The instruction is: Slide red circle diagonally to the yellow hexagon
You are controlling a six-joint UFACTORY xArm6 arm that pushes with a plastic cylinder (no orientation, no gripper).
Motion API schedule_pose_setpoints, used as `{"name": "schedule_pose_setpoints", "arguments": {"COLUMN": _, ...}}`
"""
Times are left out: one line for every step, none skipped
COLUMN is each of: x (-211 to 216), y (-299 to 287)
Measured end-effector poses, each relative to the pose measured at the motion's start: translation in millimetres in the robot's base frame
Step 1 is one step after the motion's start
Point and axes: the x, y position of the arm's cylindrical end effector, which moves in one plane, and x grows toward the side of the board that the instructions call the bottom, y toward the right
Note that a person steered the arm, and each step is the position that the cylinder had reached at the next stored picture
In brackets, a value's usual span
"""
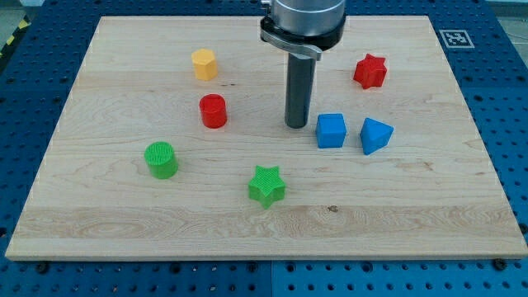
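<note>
While my tip (297, 125) rests mid-frame | red circle (213, 110) left, apart | yellow hexagon (205, 63) upper left | no hand fitted, seemingly touching nothing

Robotics lab — wood board (462, 206) on blue perforated bench (511, 99), tag marker (455, 38).

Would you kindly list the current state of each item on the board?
My tip: on the board, just left of the blue cube, touching nothing.
Red circle: upright, below-right of the yellow hexagon, apart from it.
Blue triangular block: right of the cube, apart.
Red star, green star, green circle: each standing alone.
</note>
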Motion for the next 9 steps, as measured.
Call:
{"name": "schedule_pose_setpoints", "arguments": {"x": 4, "y": 5}}
{"name": "schedule_pose_setpoints", "arguments": {"x": 5, "y": 11}}
{"name": "schedule_pose_setpoints", "arguments": {"x": 5, "y": 22}}
{"name": "schedule_pose_setpoints", "arguments": {"x": 5, "y": 17}}
{"name": "schedule_pose_setpoints", "arguments": {"x": 5, "y": 6}}
{"name": "schedule_pose_setpoints", "arguments": {"x": 7, "y": -16}}
{"name": "schedule_pose_setpoints", "arguments": {"x": 30, "y": -51}}
{"name": "schedule_pose_setpoints", "arguments": {"x": 46, "y": -96}}
{"name": "schedule_pose_setpoints", "arguments": {"x": 44, "y": -149}}
